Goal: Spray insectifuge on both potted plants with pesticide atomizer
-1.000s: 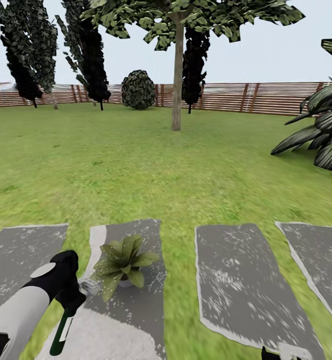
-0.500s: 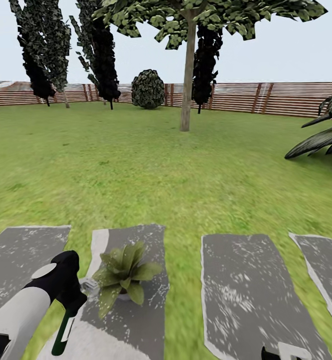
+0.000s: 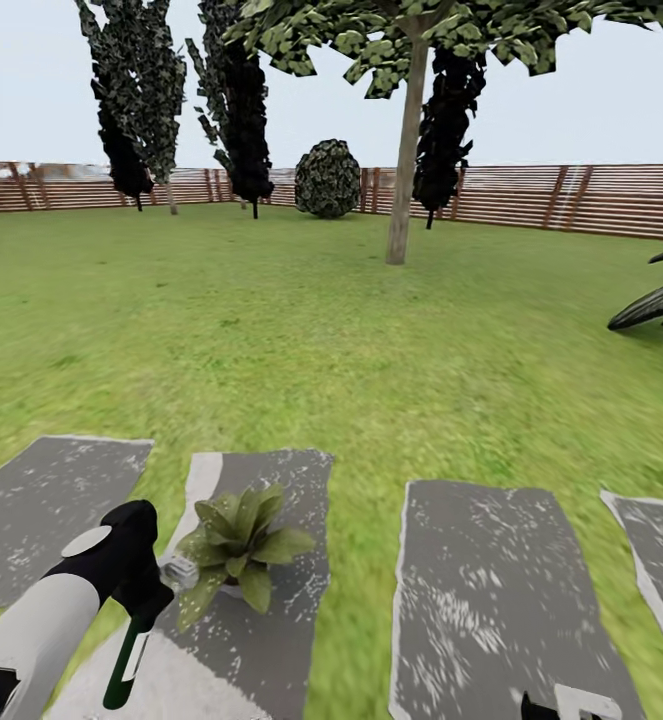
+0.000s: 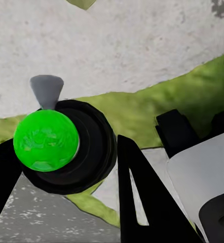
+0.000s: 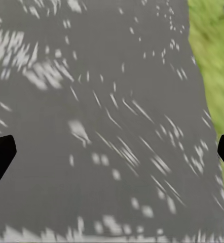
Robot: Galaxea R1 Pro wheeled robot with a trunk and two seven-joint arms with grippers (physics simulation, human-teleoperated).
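Observation:
In the head view my left gripper [image 3: 143,612] is shut on the pesticide atomizer [image 3: 126,665], whose dark green body hangs down while its white trigger head [image 3: 179,572] points at a potted plant [image 3: 236,545]. That plant is a low rosette of speckled green leaves in a grey pot, standing on a grey stepping stone [image 3: 281,620] just right of the gripper. The left wrist view shows the atomizer [image 4: 46,140] end-on, a bright green round top on a black body, between my black fingers [image 4: 142,197]. My right gripper [image 5: 112,157] is open above a grey stone [image 5: 107,101].
Several grey stepping stones [image 3: 491,600] lie in a row across the lawn [image 3: 321,340]. A thin tree trunk [image 3: 403,190], dark trees and a round bush [image 3: 328,178] stand before the brown slatted fence [image 3: 571,200]. Dark broad leaves [image 3: 656,300] reach in at the right.
The whole view has swung left, so the trees, fence and stones sit further right in the picture. The left arm, atomizer and plant keep nearly the same place in view.

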